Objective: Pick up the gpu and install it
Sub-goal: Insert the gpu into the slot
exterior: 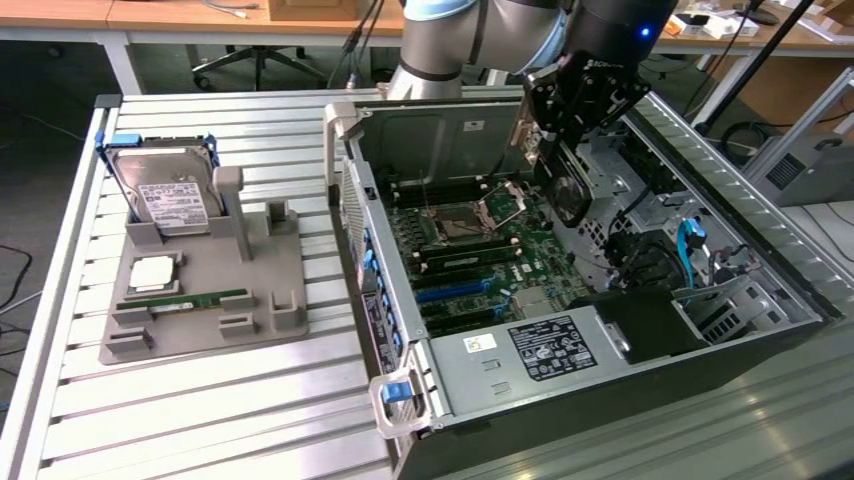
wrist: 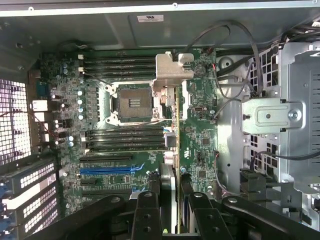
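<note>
Exterior view first: we saw the gripper (exterior: 551, 150) hanging over the open PC case (exterior: 400, 330), up near its back wall, with the gpu (exterior: 569, 190) pinched between its fingers. The fingers sat roughly half closed, clamped on either face of the card (so not empty, it definitely had hold of it). The card hung on edge in the air above the motherboard (exterior: 534, 250), close to the CPU socket (exterior: 467, 222), and we couldn't see it touching any slot.

Wrist view gave us the same thing from above. The gpu (wrist: 173, 130) showed up edge-on as a thin strip running away from the gripper (wrist: 172, 200), with its metal bracket (wrist: 173, 70) at the far end, just beside the CPU socket (wrist: 132, 102). The blue slot (wrist: 110, 170) lay off to one side, apart from the card.

Over on the exterior view's left, the gray tray (exterior: 267, 300) on the slatted table (exterior: 200, 420) held the hard drive (exterior: 174, 195) and the RAM stick (exterior: 187, 298).
</note>
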Controlling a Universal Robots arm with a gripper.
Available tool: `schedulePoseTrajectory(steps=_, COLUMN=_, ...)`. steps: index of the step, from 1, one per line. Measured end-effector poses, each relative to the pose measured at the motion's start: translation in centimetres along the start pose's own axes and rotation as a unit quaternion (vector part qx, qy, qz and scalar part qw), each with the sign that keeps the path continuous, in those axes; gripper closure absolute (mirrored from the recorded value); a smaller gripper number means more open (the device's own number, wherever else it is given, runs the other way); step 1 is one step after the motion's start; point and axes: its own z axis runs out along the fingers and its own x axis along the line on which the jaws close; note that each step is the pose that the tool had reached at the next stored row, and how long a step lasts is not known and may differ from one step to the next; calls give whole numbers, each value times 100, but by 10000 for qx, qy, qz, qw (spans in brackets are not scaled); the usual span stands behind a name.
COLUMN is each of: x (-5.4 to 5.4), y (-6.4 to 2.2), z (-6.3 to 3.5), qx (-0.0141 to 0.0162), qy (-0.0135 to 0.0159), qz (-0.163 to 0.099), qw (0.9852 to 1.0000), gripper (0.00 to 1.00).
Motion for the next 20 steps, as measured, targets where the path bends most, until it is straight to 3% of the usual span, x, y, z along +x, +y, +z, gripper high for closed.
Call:
schedulePoseTrajectory(steps=3, x=0, y=0, z=0, qx=0, qy=0, qz=-27, qw=10000, gripper=73)
schedulePoseTrajectory(steps=6, x=0, y=0, z=0, qx=-4, qy=1, qz=-294, qw=9996, gripper=73)
schedulePoseTrajectory(steps=11, x=0, y=0, z=0, qx=-10, qy=2, qz=-782, qw=9969, gripper=73)
schedulePoseTrajectory(steps=15, x=0, y=0, z=1, qx=-19, qy=4, qz=-1477, qw=9890, gripper=73)
schedulePoseTrajectory(steps=17, x=0, y=0, z=1, qx=-21, qy=5, qz=-1657, qw=9862, gripper=73)
schedulePoseTrajectory(steps=18, x=0, y=0, z=2, qx=-23, qy=5, qz=-1819, qw=9833, gripper=73)
schedulePoseTrajectory(steps=20, x=0, y=0, z=2, qx=-24, qy=6, qz=-1966, qw=9805, gripper=73)
